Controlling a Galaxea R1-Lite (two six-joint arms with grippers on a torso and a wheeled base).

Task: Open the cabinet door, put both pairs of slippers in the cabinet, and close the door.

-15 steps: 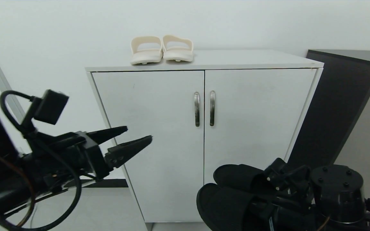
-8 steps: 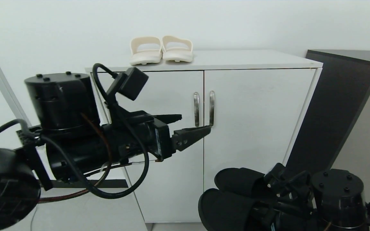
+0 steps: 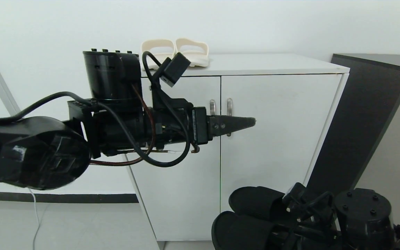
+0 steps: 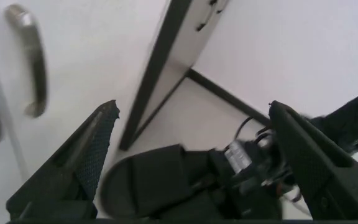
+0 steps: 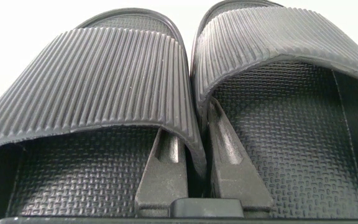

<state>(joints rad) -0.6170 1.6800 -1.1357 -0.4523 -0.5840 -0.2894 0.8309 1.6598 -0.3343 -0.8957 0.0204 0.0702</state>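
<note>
The white cabinet (image 3: pixel 276 114) has both doors shut, with two metal handles (image 3: pixel 229 102) at the middle seam. My left gripper (image 3: pixel 242 123) is held level right in front of those handles, open; its fingers (image 4: pixel 95 146) stand wide apart with one handle (image 4: pixel 31 68) beside them. A cream pair of slippers (image 3: pixel 191 52) sits on the cabinet top, partly hidden by the left arm. Low at the right, my right gripper (image 3: pixel 295 205) is shut on the black pair of slippers (image 3: pixel 252 211); its fingers (image 5: pixel 166 168) pinch the two touching inner walls of the black slippers (image 5: pixel 123 74).
A dark cabinet (image 3: pixel 370 114) stands against the white cabinet's right side. A pale wall is behind, with a dark baseboard (image 3: pixel 64 198) and a thin cable (image 3: pixel 35 211) on the floor at the left.
My left arm has risen and swung right, from low at the left to in front of the handles, and the gripper has rolled edge-on. The right arm with the black slippers has barely moved.
</note>
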